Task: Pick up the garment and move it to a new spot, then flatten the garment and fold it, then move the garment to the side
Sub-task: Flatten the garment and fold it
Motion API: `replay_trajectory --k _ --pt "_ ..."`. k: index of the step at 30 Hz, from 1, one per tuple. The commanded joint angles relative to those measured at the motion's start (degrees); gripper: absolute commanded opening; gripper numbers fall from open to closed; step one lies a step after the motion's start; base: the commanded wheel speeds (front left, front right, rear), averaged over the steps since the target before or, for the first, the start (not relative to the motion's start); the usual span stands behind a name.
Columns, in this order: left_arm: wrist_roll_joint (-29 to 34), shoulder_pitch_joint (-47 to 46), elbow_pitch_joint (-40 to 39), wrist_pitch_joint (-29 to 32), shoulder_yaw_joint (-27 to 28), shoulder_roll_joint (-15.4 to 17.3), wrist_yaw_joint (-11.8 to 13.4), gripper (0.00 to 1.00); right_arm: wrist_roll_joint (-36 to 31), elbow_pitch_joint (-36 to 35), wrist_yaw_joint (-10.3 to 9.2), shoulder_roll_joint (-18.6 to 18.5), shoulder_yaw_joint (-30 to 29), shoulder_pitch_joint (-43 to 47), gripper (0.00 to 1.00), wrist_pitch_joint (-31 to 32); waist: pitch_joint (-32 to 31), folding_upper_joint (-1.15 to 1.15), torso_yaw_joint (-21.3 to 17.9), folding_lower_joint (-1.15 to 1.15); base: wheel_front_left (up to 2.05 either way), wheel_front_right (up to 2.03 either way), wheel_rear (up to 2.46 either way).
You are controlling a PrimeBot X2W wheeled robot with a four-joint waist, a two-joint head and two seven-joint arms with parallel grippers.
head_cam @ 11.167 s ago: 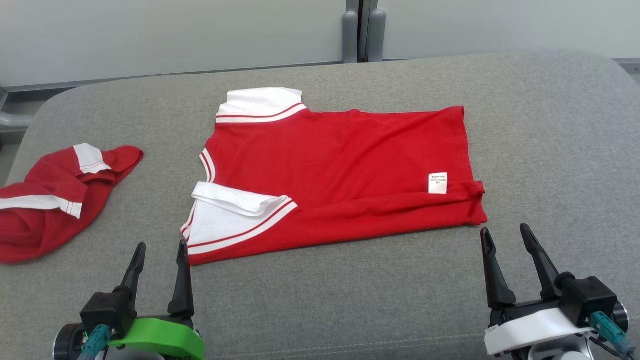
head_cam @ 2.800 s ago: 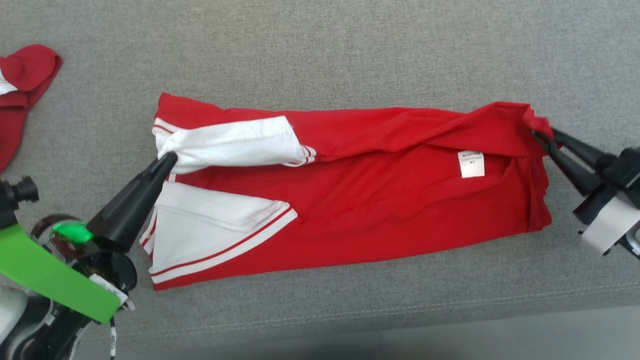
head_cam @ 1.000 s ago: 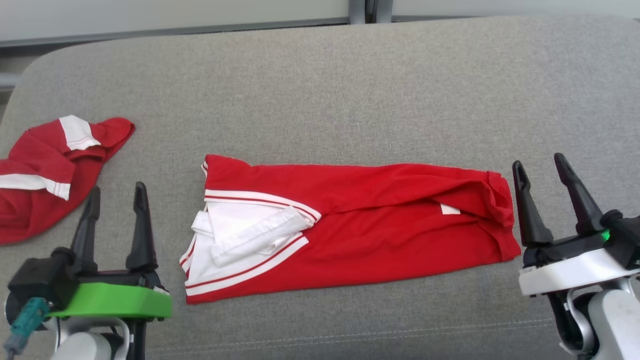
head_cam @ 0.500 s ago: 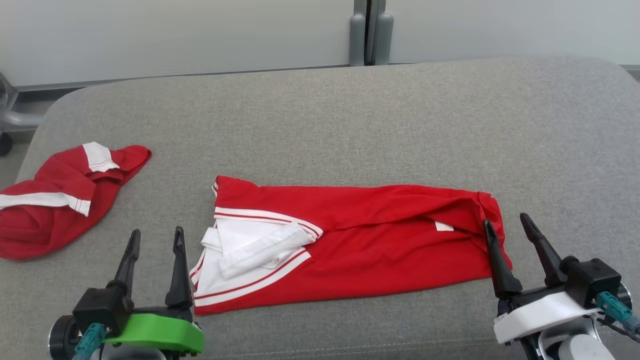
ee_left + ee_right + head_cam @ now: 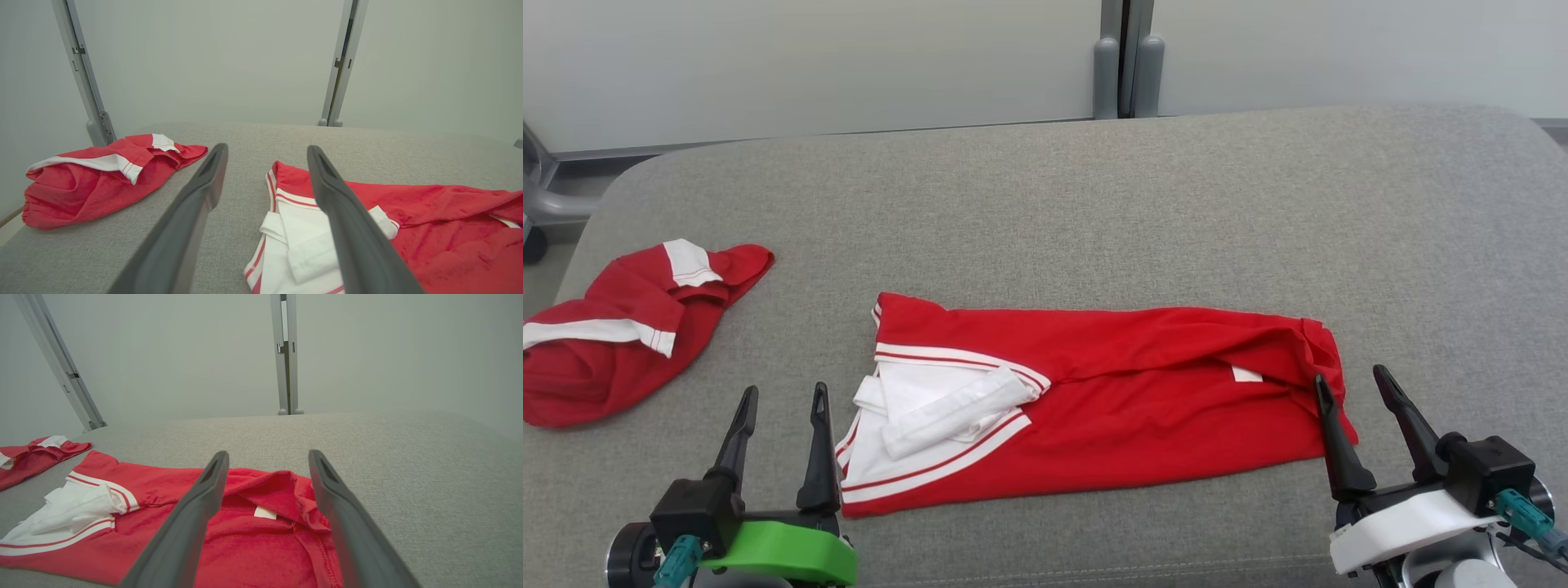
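The red, white-trimmed polo shirt [image 5: 1143, 392] is laid, folded lengthwise, at the middle of the grey fabric cushion [image 5: 1094, 204]. The left hand [image 5: 784, 390] and right hand [image 5: 1349, 375] are held wide open, empty, at its front edge. Folding is judged underway; a shirt end must be gripped next.

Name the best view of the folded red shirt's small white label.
Right wrist view: the small white label sits close, half under a fold of the folded red shirt. Head view shows it tiny; left wrist view, just a sliver at the edge.
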Motion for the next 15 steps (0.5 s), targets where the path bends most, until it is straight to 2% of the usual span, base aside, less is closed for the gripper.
replay_trajectory --k 1,9,15 --pt "0.41 0.25 -0.01 -0.14 0.42 -0.02 -0.22 1.0 -0.09 0.16 -0.02 -0.18 -0.19 -0.48 1.0 -0.18 0.02 0.0 0.09 0.0 0.0 0.0 0.0" --pt "1.4 0.13 0.41 -0.14 0.84 -1.09 -0.98 1.0 1.52 1.44 -0.02 0.22 -1.51 -1.27 1.0 -0.18 0.3 0.0 0.67 0.0 0.0 0.0 0.0" --pt "2.2 -0.55 0.52 -0.14 1.03 -1.46 -1.47 1.0 2.59 7.79 -0.02 -2.06 -4.2 -4.59 1.0 -0.18 0.87 0.0 1.01 0.0 0.0 0.0 0.0"
